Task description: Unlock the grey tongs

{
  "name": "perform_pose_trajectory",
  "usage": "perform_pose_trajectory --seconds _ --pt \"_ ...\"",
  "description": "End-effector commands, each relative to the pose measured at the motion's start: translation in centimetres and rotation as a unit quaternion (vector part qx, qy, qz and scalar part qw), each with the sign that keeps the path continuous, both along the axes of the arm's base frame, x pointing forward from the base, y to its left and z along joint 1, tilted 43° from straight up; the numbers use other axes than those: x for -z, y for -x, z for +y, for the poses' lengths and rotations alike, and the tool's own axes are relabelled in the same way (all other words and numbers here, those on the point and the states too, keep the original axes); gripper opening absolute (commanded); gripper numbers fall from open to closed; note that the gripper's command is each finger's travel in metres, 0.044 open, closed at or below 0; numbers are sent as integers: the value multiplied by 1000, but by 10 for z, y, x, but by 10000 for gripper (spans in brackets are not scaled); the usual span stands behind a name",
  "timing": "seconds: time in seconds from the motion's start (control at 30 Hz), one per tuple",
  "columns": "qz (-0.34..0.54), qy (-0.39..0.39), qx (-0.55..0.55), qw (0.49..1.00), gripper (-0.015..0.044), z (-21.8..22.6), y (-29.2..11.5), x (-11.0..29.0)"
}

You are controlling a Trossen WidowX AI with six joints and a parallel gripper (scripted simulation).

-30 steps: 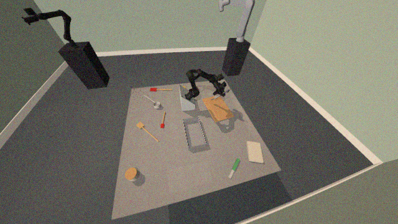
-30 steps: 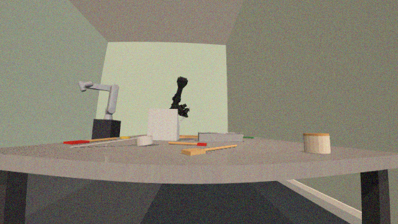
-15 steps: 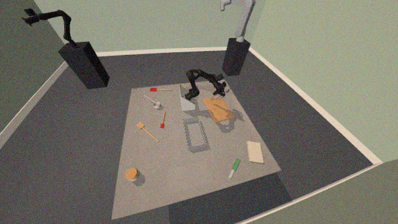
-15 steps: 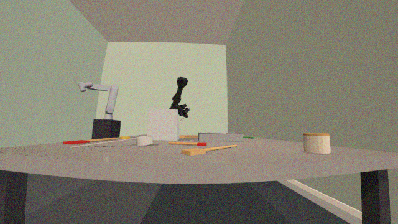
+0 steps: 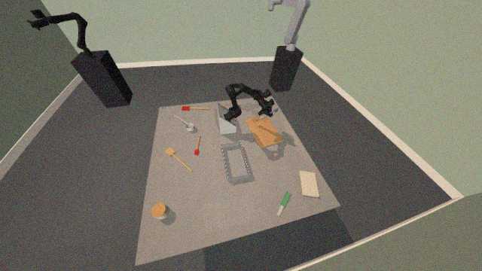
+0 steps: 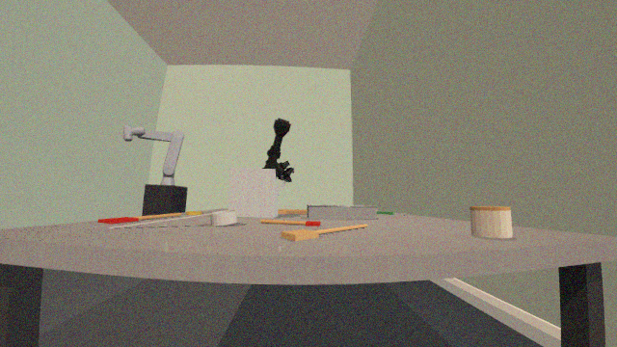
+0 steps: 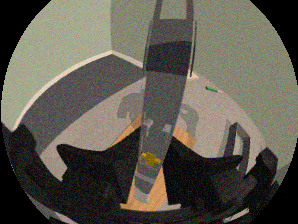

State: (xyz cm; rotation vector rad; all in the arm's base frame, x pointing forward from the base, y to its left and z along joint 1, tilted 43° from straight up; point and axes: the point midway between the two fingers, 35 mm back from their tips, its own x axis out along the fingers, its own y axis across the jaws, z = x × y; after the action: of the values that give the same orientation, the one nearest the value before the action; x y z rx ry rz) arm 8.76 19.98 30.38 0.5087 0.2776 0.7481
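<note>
My gripper (image 5: pixel 266 110) (image 6: pixel 284 173) (image 7: pixel 150 129) is shut on the grey tongs (image 7: pixel 162 90), gripping them near the yellow mark at their near end. In the wrist view the tongs reach straight away from the fingers as one narrow bar, their two arms close together. The gripper is low over the back edge of the orange wooden board (image 5: pixel 265 133) (image 6: pixel 292 212) (image 7: pixel 132 200). The grey roasting tin (image 5: pixel 236 177) (image 6: pixel 342 212) lies in front of the board with nothing across it. In the exterior view a white box hides the lower part of the arm.
A white box (image 5: pixel 227 124) (image 6: pixel 254 199) stands left of the board beside the arm's base. A red spatula (image 5: pixel 194 108), a ladle (image 5: pixel 185 123), a red brush (image 5: pixel 196 146) and a wooden spatula (image 5: pixel 177 157) lie to the left. In front are a jar (image 5: pixel 159 211), a green-handled tool (image 5: pixel 284 203) and a pale board (image 5: pixel 309 184).
</note>
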Motion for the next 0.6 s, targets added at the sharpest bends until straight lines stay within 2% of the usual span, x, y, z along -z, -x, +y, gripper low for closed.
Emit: perform_pose_trajectory --seconds 0.0,0.57 --pt "-1 15 -10 1000 -150 4 -1 -2" --pt "23 142 -83 986 -150 29 -9 2"
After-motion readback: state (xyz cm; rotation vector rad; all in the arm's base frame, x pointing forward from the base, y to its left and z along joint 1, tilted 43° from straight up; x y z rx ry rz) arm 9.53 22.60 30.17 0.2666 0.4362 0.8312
